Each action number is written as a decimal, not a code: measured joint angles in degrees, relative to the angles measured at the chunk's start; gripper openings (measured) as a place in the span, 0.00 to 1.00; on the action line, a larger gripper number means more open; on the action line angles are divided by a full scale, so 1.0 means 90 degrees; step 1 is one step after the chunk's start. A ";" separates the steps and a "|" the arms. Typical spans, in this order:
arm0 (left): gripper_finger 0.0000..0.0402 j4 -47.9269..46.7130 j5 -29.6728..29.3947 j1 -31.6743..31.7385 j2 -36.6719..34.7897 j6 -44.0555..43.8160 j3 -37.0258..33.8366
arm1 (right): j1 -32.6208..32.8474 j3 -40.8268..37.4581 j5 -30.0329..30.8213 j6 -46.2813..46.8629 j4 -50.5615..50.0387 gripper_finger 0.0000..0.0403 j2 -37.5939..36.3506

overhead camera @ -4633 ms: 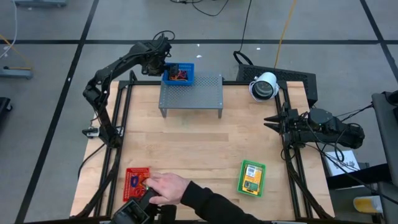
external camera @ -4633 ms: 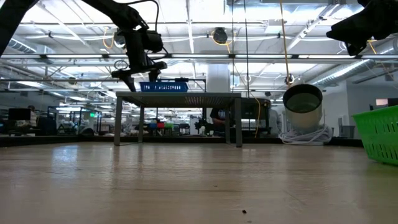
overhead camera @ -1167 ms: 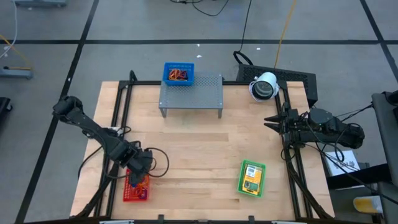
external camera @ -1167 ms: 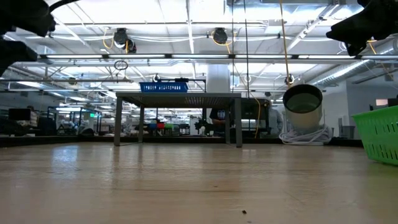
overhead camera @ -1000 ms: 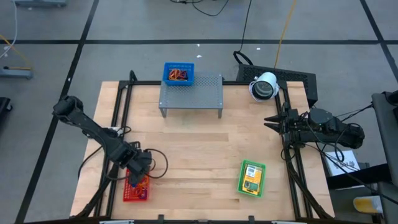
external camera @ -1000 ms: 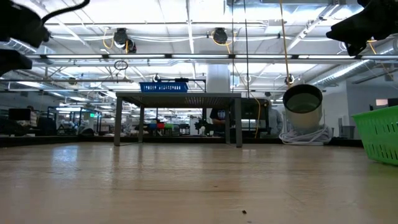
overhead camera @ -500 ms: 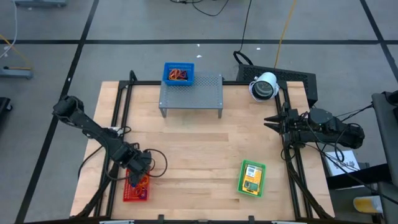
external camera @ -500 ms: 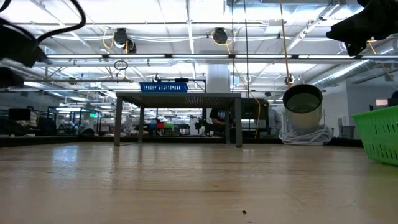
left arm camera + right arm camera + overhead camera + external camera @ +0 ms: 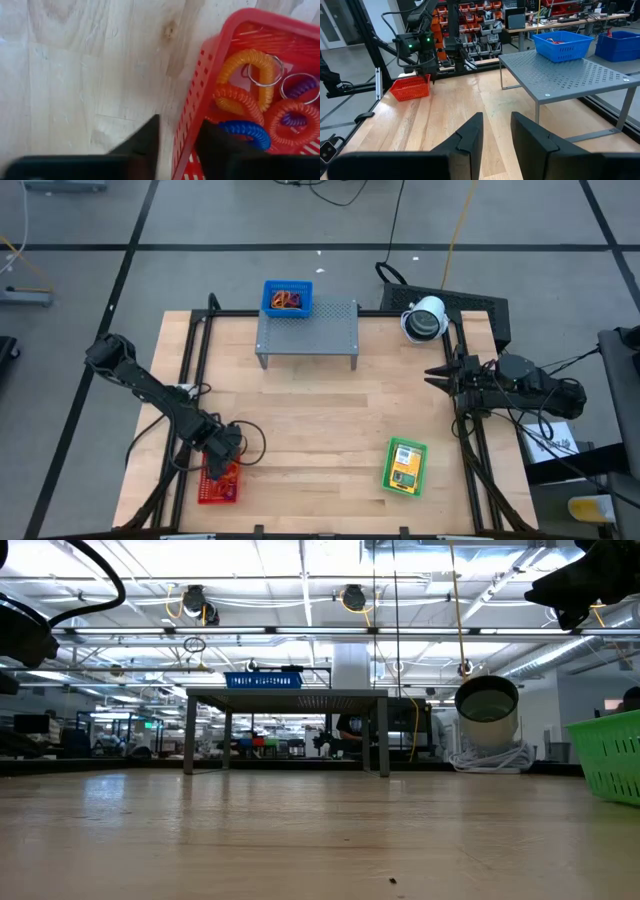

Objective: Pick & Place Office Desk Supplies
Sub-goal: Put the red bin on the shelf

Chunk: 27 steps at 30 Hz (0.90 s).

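A: Wood table point(image 9: 320, 420), lab hall behind. Red basket point(image 9: 219, 482) at 7 o'clock: why's the left gripper point(image 9: 176, 145) there?

B: Fingers straddle its wall, narrowing vs a sec ago; likely to lift basket w/ coil bands point(image 9: 247, 75). Clamped? Can't tell.

A: Right gripper point(image 9: 495, 131)?

B: Parked at 3 o'clock, fingers apart, unchanged. Person's hand gone.

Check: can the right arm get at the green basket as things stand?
Probably yes. The right gripper hovers at the table's right edge, and the green basket sits on the same side with bare wood between them; actual reach is unproven.
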 joint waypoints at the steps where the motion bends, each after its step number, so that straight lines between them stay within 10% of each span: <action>1: 0.24 -0.0001 -0.0004 0.0000 0.0000 -0.0044 0.0002 | 0.0002 0.0000 0.0000 0.0000 0.0000 0.22 -0.0001; 5: 0.03 0.0015 -0.0002 0.0000 -0.0005 -0.0262 0.0002 | 0.0001 -0.0002 0.0000 0.0000 0.0000 0.22 -0.0001; 27: 0.01 0.0041 0.0046 0.1701 0.0002 -0.2365 0.1779 | 0.0002 0.0000 0.0000 0.0000 -0.0001 0.22 0.0001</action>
